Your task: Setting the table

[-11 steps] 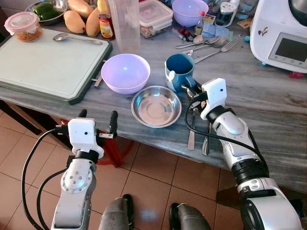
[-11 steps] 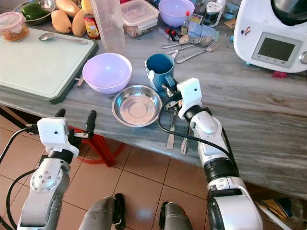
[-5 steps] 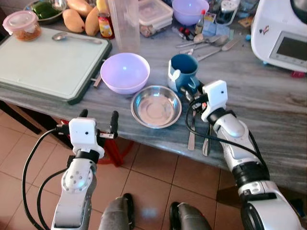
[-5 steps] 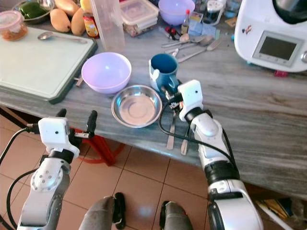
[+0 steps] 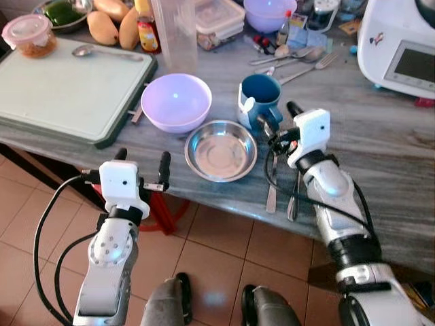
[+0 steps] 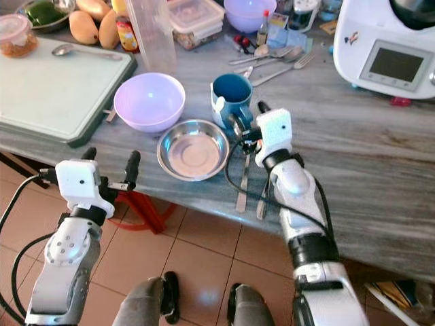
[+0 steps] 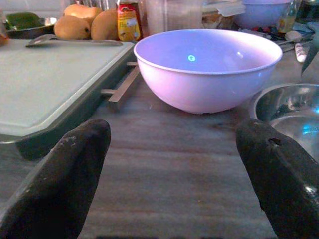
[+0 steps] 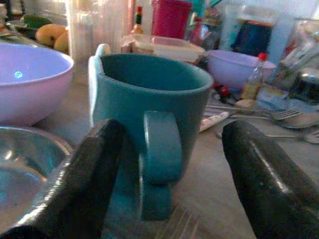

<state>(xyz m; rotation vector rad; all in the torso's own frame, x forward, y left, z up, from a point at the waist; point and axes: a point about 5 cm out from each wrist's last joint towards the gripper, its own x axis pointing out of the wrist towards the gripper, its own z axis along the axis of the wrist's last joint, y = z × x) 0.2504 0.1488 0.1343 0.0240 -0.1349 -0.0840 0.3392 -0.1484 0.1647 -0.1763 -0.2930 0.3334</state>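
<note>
Basically, going left to right: green cutting board (image 5: 64, 88) lies on the grey desk (image 5: 380, 129) at the far 9 o'clock side, with a spoon (image 5: 105, 52) on its far edge. Left gripper (image 5: 141, 172) hovers off the desk's near edge, jaws released wide and holding nothing; in its wrist view the black fingers (image 7: 62, 179) frame the lilac bowl (image 7: 207, 67). Lilac bowl sits just beside the board, and the steel bowl (image 5: 221, 150) sits near it at its 4 o'clock, close to the desk edge. Blue mug (image 5: 259, 100) stands upright at 1 o'clock of the steel bowl, handle toward the robot. Right gripper (image 5: 279, 125) is at the mug's handle (image 8: 160, 162), jaws released and set either side of it, not closed on it. Two utensils (image 5: 282, 193) lie on the desk under the right arm. White appliance (image 5: 401, 44) stands at far 3 o'clock.
</note>
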